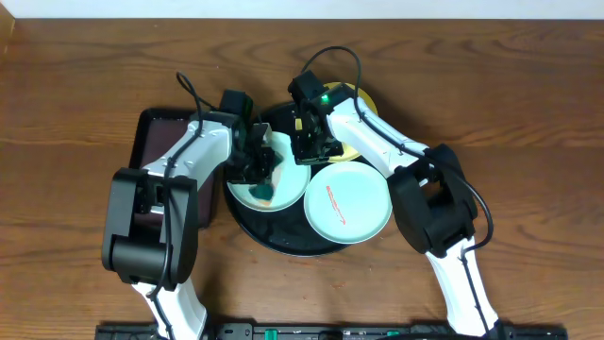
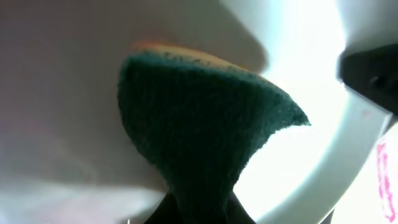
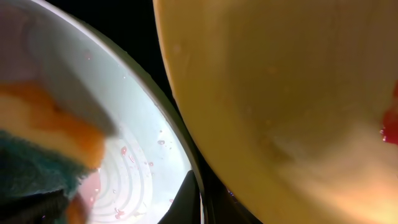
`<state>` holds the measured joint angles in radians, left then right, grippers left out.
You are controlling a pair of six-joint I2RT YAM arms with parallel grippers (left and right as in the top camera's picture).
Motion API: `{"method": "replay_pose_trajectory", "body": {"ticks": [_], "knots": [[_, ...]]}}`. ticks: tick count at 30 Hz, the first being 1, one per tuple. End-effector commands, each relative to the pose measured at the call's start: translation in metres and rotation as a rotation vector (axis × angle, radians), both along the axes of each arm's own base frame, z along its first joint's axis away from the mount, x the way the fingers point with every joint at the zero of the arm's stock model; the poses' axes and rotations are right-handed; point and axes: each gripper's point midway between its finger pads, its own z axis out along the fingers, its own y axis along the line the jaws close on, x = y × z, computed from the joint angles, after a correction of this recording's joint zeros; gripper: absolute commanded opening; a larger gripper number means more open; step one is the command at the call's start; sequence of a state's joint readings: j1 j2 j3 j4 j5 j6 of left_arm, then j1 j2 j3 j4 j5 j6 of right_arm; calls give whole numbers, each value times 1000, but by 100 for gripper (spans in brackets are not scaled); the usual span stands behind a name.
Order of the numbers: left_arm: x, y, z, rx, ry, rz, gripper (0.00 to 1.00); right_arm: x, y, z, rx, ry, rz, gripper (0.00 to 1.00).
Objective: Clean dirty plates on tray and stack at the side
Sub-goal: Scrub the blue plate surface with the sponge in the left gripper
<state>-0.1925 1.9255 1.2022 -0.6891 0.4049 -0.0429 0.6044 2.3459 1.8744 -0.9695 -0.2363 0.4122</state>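
A mint-blue plate [image 1: 288, 184] lies on the left of the black tray [image 1: 274, 238]. My left gripper [image 1: 255, 162] is shut on a green-and-yellow sponge [image 1: 265, 193] and presses it onto this plate. In the left wrist view the sponge [image 2: 199, 106] fills the frame above the jaws [image 2: 199, 211]. My right gripper [image 1: 308, 146] is shut on the plate's right rim; the right wrist view shows one finger [image 3: 189, 199] inside the wet, red-speckled plate [image 3: 143, 143]. A second mint plate [image 1: 349, 212] with a red streak lies on the tray's right. The yellow plate [image 1: 364, 97] [image 3: 280, 93] sits behind, mostly hidden.
A small rectangular dark-brown tray [image 1: 151, 142] lies left of the black tray, partly under my left arm. Both arms cross over the black tray's back half. Brown wooden table [image 1: 528, 113] surrounds everything.
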Motion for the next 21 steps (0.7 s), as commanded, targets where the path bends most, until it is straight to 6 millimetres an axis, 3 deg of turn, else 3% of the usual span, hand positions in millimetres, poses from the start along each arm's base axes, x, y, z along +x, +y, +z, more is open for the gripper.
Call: {"method": "replay_pose_trajectory", "body": {"ticks": [1, 4, 6, 11, 14, 17, 21], "knots": [[7, -11, -5, -59, -40, -48, 8, -15, 1, -20, -31, 44, 18, 1], [23, -10, -5, -45, -107, -37, 8, -15, 1, -20, -31, 44, 18, 1], [37, 2, -8, 28, -151, 9, 7, -15, 1, -20, -31, 44, 18, 1], [60, 60, -12, 349, -232, 231, 7, -15, 1, -20, -31, 44, 18, 1], [56, 91, -10, 504, -227, 384, 8, -15, 1, -20, -33, 43, 17, 1], [45, 94, -12, 521, -182, 410, 8, -15, 1, -20, -34, 42, 18, 2], [23, 72, -18, 428, -75, 331, 7, -14, 1, -20, -33, 42, 17, 1]]}}
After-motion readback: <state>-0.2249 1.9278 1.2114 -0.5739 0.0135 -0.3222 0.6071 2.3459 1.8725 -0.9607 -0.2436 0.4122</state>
